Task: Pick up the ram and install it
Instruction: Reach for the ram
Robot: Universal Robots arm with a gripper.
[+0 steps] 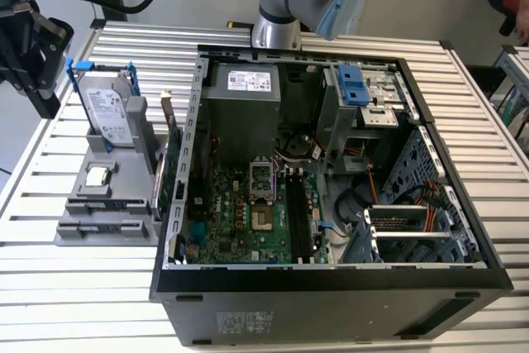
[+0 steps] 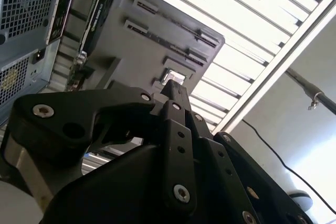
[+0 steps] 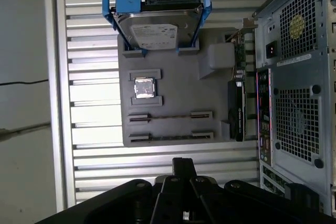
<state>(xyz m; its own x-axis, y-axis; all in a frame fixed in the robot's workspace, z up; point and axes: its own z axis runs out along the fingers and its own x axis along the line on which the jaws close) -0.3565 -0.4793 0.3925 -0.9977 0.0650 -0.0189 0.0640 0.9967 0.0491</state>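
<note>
In the first wrist view, the ram [image 3: 170,116] looks like a thin dark strip standing on edge between the two end blocks of a slot in the grey holder tray [image 3: 173,77]. My black gripper [image 3: 184,167] hovers above the tray's near edge, its fingers pressed together with nothing between them. The second wrist view has the gripper [image 2: 173,88] pointing at the same tray [image 2: 131,51]. Seen from the exterior view, the gripper [image 1: 41,88] hangs at the far left, above the table and beside the tray [image 1: 107,212].
The tray also carries a silver hard drive in a blue frame [image 1: 107,109], a processor chip [image 1: 97,176] and a green expansion card [image 1: 171,167] on edge. The open computer case [image 1: 463,262] lies to the exterior view's right, motherboard [image 1: 240,212] facing up. The slatted table [image 1: 83,287] bears everything.
</note>
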